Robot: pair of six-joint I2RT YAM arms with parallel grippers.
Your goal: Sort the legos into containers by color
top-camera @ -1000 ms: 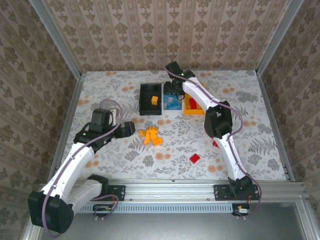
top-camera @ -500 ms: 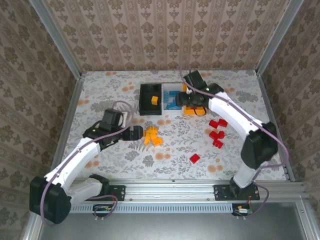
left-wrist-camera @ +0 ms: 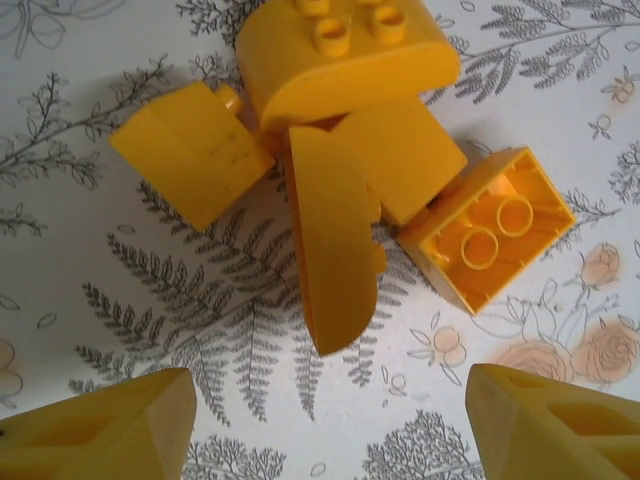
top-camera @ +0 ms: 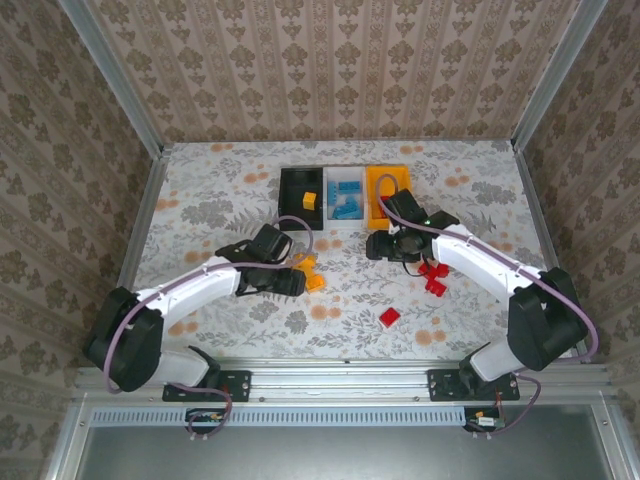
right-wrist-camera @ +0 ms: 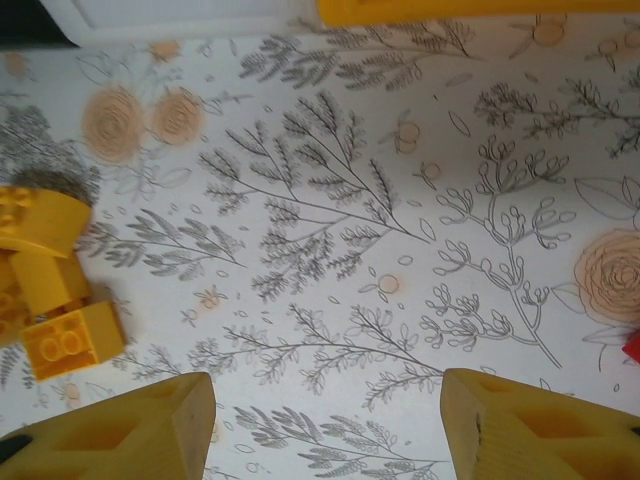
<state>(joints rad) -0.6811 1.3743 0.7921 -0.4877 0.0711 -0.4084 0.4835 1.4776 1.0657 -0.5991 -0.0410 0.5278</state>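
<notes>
A cluster of yellow legos (left-wrist-camera: 340,190) lies on the floral table just ahead of my left gripper (left-wrist-camera: 330,430), which is open with only tabletop between its fingers. From above, that gripper (top-camera: 296,283) sits at the left edge of the yellow legos (top-camera: 312,276). My right gripper (top-camera: 375,247) is open and empty over bare table in front of the containers: black bin (top-camera: 291,210) holding a yellow lego (top-camera: 308,200), white bin (top-camera: 347,181) holding blue legos (top-camera: 347,209), orange bin (top-camera: 378,180). Red legos (top-camera: 434,273) lie right of it, one more (top-camera: 389,317) nearer the front.
In the right wrist view the yellow legos (right-wrist-camera: 50,290) sit at the left edge, the white bin's rim (right-wrist-camera: 170,15) and the orange bin's rim (right-wrist-camera: 470,8) at the top. Metal frame rails and patterned walls enclose the table.
My left gripper has moved right, up to the yellow pile. My right gripper has come away from above the bins and is now over the table in front of them.
</notes>
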